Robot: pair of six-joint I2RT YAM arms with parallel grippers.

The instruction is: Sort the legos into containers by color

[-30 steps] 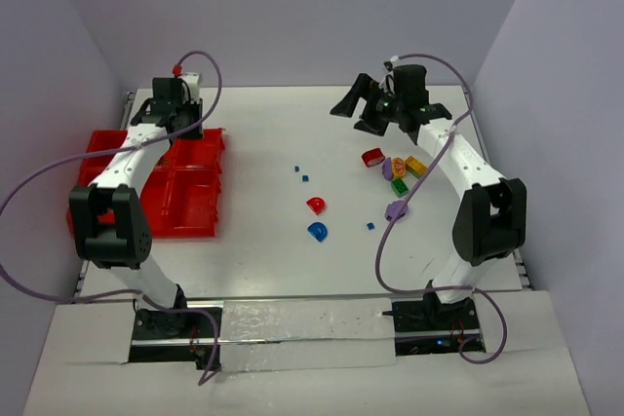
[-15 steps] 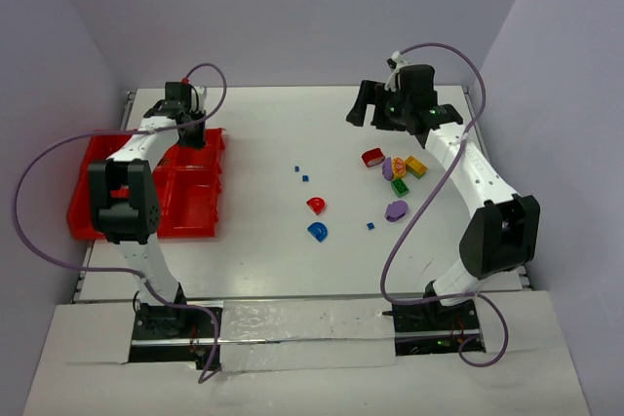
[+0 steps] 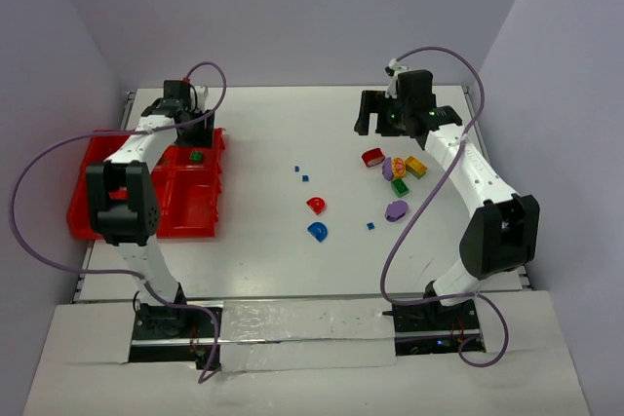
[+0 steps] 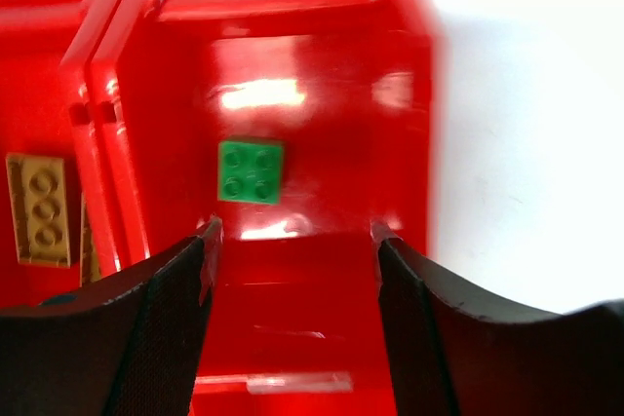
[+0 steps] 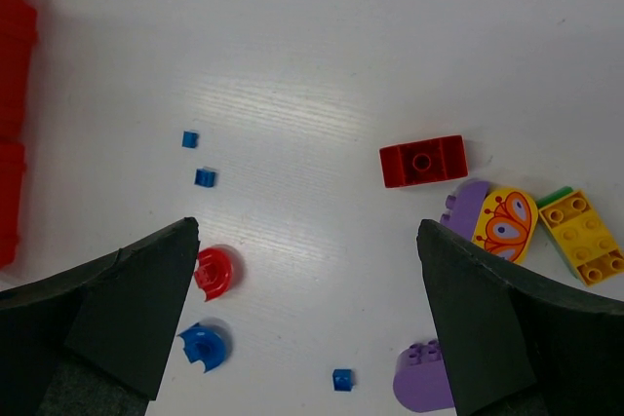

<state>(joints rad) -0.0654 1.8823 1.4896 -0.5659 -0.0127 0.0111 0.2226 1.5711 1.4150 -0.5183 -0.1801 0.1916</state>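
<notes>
Joined red bins (image 3: pixel 185 209) sit at the left. A green square block (image 4: pixel 251 171) lies flat, studs up, in the far right compartment, and a tan plate (image 4: pixel 39 209) lies in the next one. In the middle lie a red arch (image 3: pixel 316 206), a blue arch (image 3: pixel 318 232) and tiny blue bits (image 5: pixel 204 178). At the right a red block (image 5: pixel 422 161), a butterfly piece (image 5: pixel 505 221) and a yellow block (image 5: pixel 582 236) cluster, with a purple arch (image 3: pixel 396 209) nearer.

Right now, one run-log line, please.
left tool: open over containers | green lego: lying inside | right tool: open above loose legos
</notes>
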